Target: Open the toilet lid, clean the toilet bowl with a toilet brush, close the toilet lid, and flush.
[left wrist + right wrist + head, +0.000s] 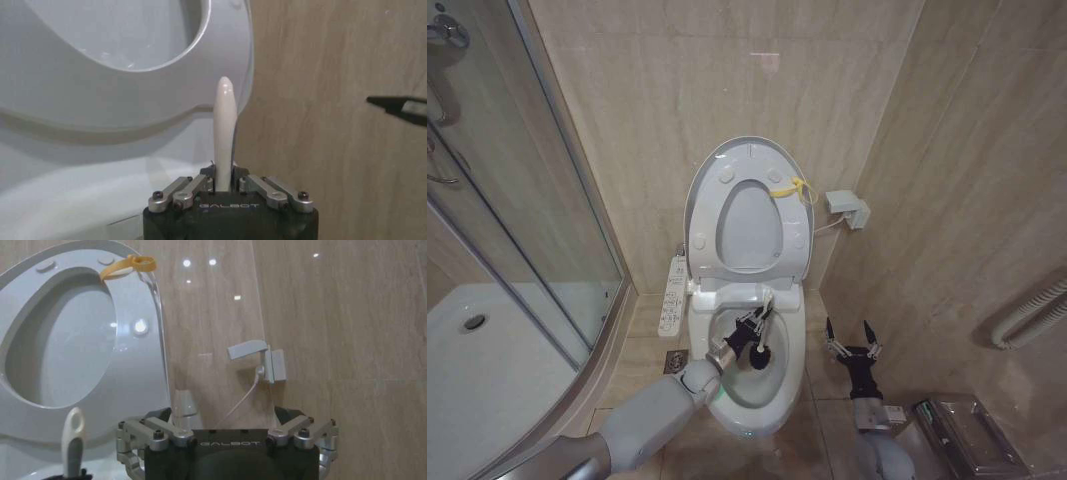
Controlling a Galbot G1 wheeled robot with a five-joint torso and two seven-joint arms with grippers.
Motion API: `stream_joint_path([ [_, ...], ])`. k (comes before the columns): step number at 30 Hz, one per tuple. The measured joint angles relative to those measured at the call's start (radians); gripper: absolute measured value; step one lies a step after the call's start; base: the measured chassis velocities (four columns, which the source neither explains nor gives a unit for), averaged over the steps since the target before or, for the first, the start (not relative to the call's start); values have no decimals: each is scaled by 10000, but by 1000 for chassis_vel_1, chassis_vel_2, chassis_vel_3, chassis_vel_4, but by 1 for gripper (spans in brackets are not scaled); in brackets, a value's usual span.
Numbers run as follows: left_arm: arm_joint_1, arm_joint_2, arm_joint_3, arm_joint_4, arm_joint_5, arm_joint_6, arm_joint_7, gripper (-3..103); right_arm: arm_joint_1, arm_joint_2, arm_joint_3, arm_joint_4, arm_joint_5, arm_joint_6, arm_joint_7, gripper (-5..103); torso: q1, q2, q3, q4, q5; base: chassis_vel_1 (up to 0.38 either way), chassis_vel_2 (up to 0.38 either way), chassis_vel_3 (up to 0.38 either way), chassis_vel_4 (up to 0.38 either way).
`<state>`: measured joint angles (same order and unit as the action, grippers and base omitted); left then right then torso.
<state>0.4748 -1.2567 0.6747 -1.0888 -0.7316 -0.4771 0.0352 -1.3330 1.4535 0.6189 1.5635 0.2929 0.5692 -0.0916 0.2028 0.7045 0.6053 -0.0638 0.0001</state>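
Observation:
The toilet lid point(747, 230) stands raised against the wall with the ring seat point(749, 160) folded up in front of it; a yellow tie point(792, 188) hangs at its edge. Below lies the white toilet bowl point(772, 395). My left gripper point(750, 328) reaches over the bowl, shut on the toilet brush's white handle point(225, 135), and the black bristle head point(760, 357) hangs down inside the bowl. My right gripper point(849, 345) waits open beside the bowl's right side, holding nothing; from its wrist I see the yellow tie point(127, 265) and the brush handle point(72, 440).
A glass shower door point(527, 200) and curved shower tray point(487, 340) close off the left. A control panel point(672, 295) sits on the toilet's left side, near a floor drain point(677, 360). A wall box point(847, 208) with a cord is on the right wall, and a metal box point(957, 430) is on the same wall.

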Motion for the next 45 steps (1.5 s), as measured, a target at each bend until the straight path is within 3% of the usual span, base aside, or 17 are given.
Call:
stream_joint_path([
  [3,-90,-199,-173,-235,-500,-343,225,16,0,6,5,14,-18,1,-2,100,0,0,0,-7,0,0,0,0,0],
  [8,-96,-306,-180,112,-621,-627,549,16,-8,17,14,20,-27,7,-6,100,0,0,0,-5,0,0,0,0,0],
  [15,-92,-168,-188,975,397,-610,576,16,-39,17,15,2,-51,28,-21,100,0,0,1,0,-1,0,0,0,0],
  [23,-497,-189,-604,575,494,-600,597,16,-42,75,-35,-51,-157,34,-39,100,1,0,1,-8,-1,0,0,0,0],
  [29,-507,-328,-657,1920,1524,-864,984,16,-66,79,-50,-42,-185,40,-44,100,2,0,2,0,-1,0,0,0,0],
  [35,-391,-424,-590,2415,1801,-960,1138,16,-80,46,-33,-41,-184,47,-45,100,1,0,1,-4,-2,0,0,0,0],
  [39,-334,-413,-534,2179,1552,-958,1156,16,-82,61,-44,-42,-187,48,-45,100,1,0,1,-2,0,0,0,0,0],
  [45,-269,-350,-445,887,89,-960,1125,16,-72,18,-34,-55,-192,48,-44,100,1,0,1,-4,1,0,0,0,0],
])
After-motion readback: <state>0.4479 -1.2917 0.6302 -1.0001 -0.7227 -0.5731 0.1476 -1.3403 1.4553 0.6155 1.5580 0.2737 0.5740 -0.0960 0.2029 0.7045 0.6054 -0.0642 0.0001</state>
